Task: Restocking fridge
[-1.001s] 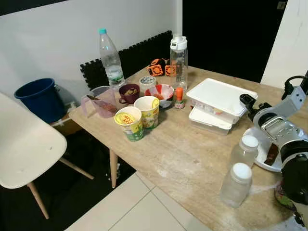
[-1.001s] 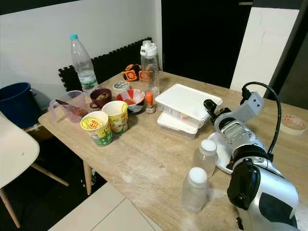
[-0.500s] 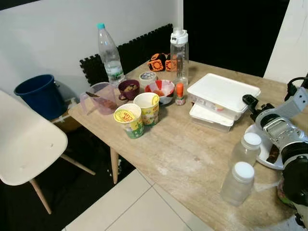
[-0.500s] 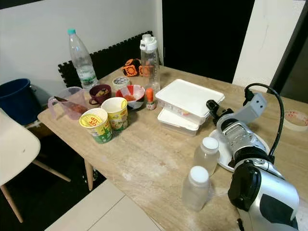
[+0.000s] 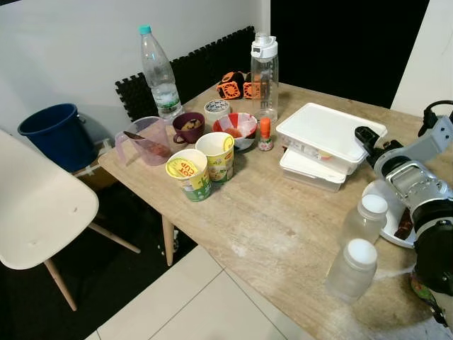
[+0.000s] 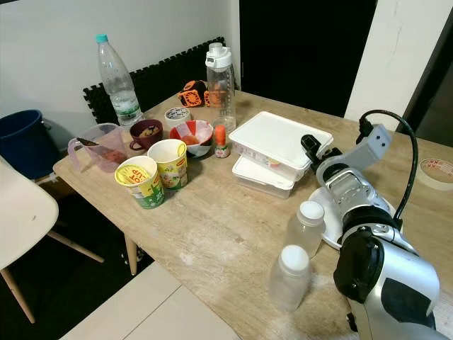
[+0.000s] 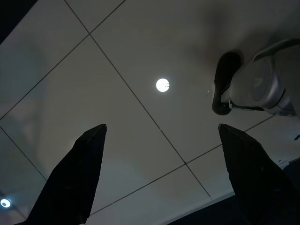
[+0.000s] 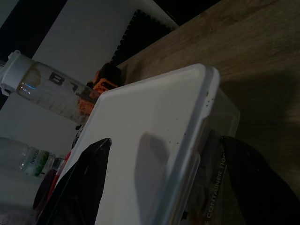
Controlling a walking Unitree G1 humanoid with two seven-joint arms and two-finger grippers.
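The right pincer (image 8: 154, 183) is standing released, its two black fingers (image 8: 77, 183) spread wide and framing the near corner of the upper lidded food container (image 5: 327, 134), grasping nothing and apparently just short of touching it. That container is sitting stacked on a second clear container (image 5: 311, 172) on the counter (image 5: 262, 219), between the tall sports bottle (image 5: 264, 71) and a white plate (image 5: 386, 219). The thin plastic tub is probably light, somewhat flexible and slick, with a lid that may pop off, so gripping across the side walls below the lid rim looks safest. The left pincer (image 7: 161, 183) is hanging idle over the tiled floor (image 7: 126, 56), also spread open and empty.
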